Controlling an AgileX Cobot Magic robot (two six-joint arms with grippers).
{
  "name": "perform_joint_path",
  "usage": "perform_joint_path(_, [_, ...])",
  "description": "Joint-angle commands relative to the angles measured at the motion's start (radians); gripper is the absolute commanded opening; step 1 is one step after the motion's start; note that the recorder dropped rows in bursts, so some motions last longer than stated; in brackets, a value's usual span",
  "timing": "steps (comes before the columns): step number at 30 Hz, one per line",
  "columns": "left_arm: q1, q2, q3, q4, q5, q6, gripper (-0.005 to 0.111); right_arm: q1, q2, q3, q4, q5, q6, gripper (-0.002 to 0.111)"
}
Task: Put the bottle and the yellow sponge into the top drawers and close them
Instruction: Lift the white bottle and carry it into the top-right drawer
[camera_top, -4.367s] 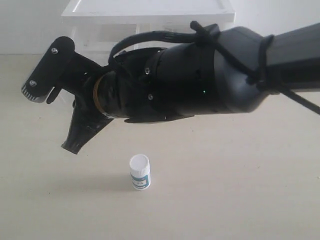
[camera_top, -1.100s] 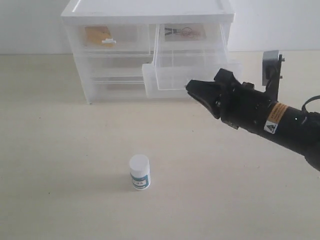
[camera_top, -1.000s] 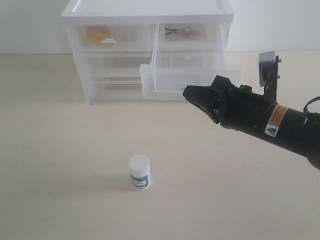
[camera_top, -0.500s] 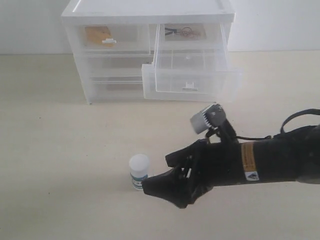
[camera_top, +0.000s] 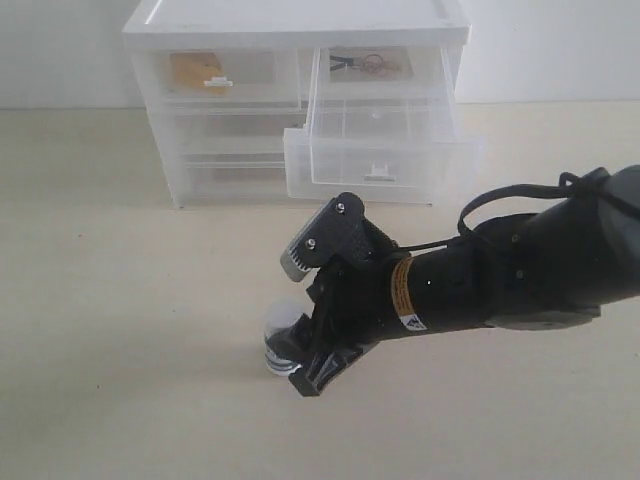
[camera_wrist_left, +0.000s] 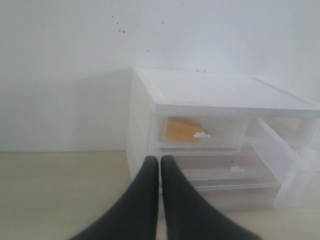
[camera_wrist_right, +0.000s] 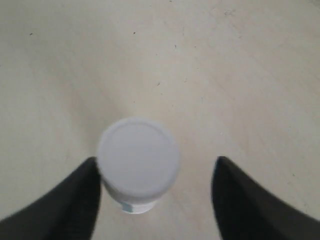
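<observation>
The bottle (camera_top: 277, 326) stands upright on the table, its white cap (camera_wrist_right: 138, 157) facing my right wrist camera. My right gripper (camera_top: 300, 325) is open and lowered round it. One finger (camera_wrist_right: 75, 200) is right against the bottle's side and the other finger (camera_wrist_right: 242, 200) stands well off. The yellow sponge (camera_top: 195, 70) lies inside the shut left top drawer (camera_top: 220, 75); the left wrist view shows the sponge (camera_wrist_left: 182, 130) there too. The right top drawer (camera_top: 380, 165) is pulled out. My left gripper (camera_wrist_left: 160, 167) is shut on nothing, out of the exterior view.
The white cabinet (camera_top: 295, 25) stands at the back of the beige table, its two full-width drawers (camera_top: 225, 150) shut. A small dark item (camera_top: 365, 65) lies at the back of the open drawer. The right arm (camera_top: 520, 275) reaches in from the right.
My right arm has swung from in front of the open drawer down and left to the bottle, and its fingers now stand on either side of it. The bottle has stayed in place.
</observation>
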Motion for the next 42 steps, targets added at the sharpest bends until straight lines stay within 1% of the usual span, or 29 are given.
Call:
perform_joint_path(1, [0.002,-0.006,0.003,-0.008,-0.005,-0.002,0.004,0.002,-0.005,-0.006,-0.007,-0.022,0.025,0.016])
perform_joint_path(2, [0.002,-0.006,0.003,-0.008,-0.005,-0.002,0.004,0.004,-0.01,-0.006,-0.029,-0.032,0.057,0.001])
perform_joint_path(4, [0.002,-0.006,0.003,-0.008,-0.005,0.002,0.004,0.039,-0.063,-0.006,-0.2,-0.079,0.219,0.001])
perform_joint_path(5, [0.002,-0.006,0.003,-0.008,-0.005,0.002,0.004,0.072,-0.143,-0.006,-0.342,-0.124,0.337,0.001])
perform_joint_path(7, [0.002,-0.006,0.003,-0.008,-0.005,0.003,0.004,0.104,-0.245,-0.006,-0.478,-0.118,0.455,0.001])
perform_joint_path(9, [0.002,-0.006,0.003,-0.008,-0.003,0.002,0.004,0.135,-0.385,-0.006,-0.583,-0.001,0.534,0.001])
perform_joint_path(11, [0.002,-0.006,0.003,-0.008,-0.003,0.002,0.004,0.163,-0.515,-0.006,-0.642,0.188,0.575,0.001])
perform_joint_path(13, [0.002,-0.006,0.003,-0.008,-0.005,0.002,0.004,0.186,-0.631,-0.019,-0.662,0.4,0.514,0.001])
perform_joint_path(14, [0.002,-0.006,0.003,-0.008,-0.005,0.002,0.004,0.192,-0.669,-0.03,-0.662,0.467,0.469,0.001])
perform_joint_path(15, [0.002,-0.006,0.003,-0.008,-0.005,0.002,0.004,0.192,-0.686,-0.071,-0.672,0.624,0.32,0.001])
perform_joint_path(16, [0.002,-0.006,0.003,-0.008,-0.005,0.002,0.004,0.192,-0.676,-0.096,-0.676,0.683,0.269,0.001])
perform_joint_path(17, [0.002,-0.006,0.003,-0.008,-0.005,0.002,0.004,0.192,-0.618,-0.142,-0.68,0.777,0.135,0.001])
perform_joint_path(19, [0.002,-0.006,0.003,-0.008,-0.005,0.002,0.004,0.192,-0.527,-0.193,-0.68,0.862,-0.04,0.001])
perform_joint_path(20, [0.002,-0.006,0.003,-0.008,-0.005,0.002,0.004,0.192,-0.462,-0.231,-0.68,0.924,-0.09,0.001])
perform_joint_path(21, [0.002,-0.006,0.003,-0.008,-0.005,0.002,0.004,0.192,-0.371,-0.28,-0.684,1.039,-0.145,0.001])
perform_joint_path(23, [0.002,-0.006,0.003,-0.008,-0.005,0.002,0.004,0.192,-0.276,-0.327,-0.7,1.136,-0.195,0.001])
perform_joint_path(25, [0.002,-0.006,0.003,-0.008,-0.005,0.002,0.004,0.192,-0.216,-0.348,-0.742,1.183,-0.2,0.001])
perform_joint_path(28, [0.002,-0.006,0.003,-0.008,-0.005,0.002,0.004,0.192,-0.166,-0.36,-0.808,1.208,-0.166,0.001])
perform_joint_path(31, [0.002,-0.006,0.003,-0.008,-0.005,0.002,0.004,0.192,-0.144,-0.36,-0.821,1.21,-0.152,0.002])
perform_joint_path(32, [0.002,-0.006,0.003,-0.008,-0.005,0.002,0.004,0.192,-0.142,-0.36,-0.821,1.21,-0.147,0.007])
perform_joint_path(33, [0.002,-0.006,0.003,-0.008,-0.005,0.002,0.004,0.192,-0.142,-0.36,-0.821,1.215,-0.138,0.017])
perform_joint_path(34, [0.002,-0.006,0.003,-0.008,-0.005,0.002,0.004,0.192,-0.142,-0.36,-0.821,1.224,-0.14,0.025])
perform_joint_path(35, [0.002,-0.006,0.003,-0.008,-0.005,0.002,0.004,0.192,-0.142,-0.36,-0.821,1.226,-0.14,0.038])
perform_joint_path(37, [0.002,-0.006,0.003,-0.008,-0.005,0.002,0.004,0.192,-0.142,-0.36,-0.817,1.219,-0.142,0.057])
perform_joint_path(38, [0.002,-0.006,0.003,-0.008,-0.005,0.002,0.004,0.192,-0.142,-0.36,-0.805,1.21,-0.149,0.069])
perform_joint_path(40, [0.002,-0.006,0.003,-0.008,-0.008,0.002,0.004,0.192,-0.142,-0.36,-0.792,1.192,-0.155,0.08])
perform_joint_path(41, [0.002,-0.006,0.003,-0.008,-0.008,0.002,0.004,0.192,-0.143,-0.36,-0.79,1.19,-0.157,0.081])
perform_joint_path(42, [0.002,-0.006,0.003,-0.008,-0.008,0.002,0.004,0.192,-0.146,-0.36,-0.789,1.188,-0.157,0.081])
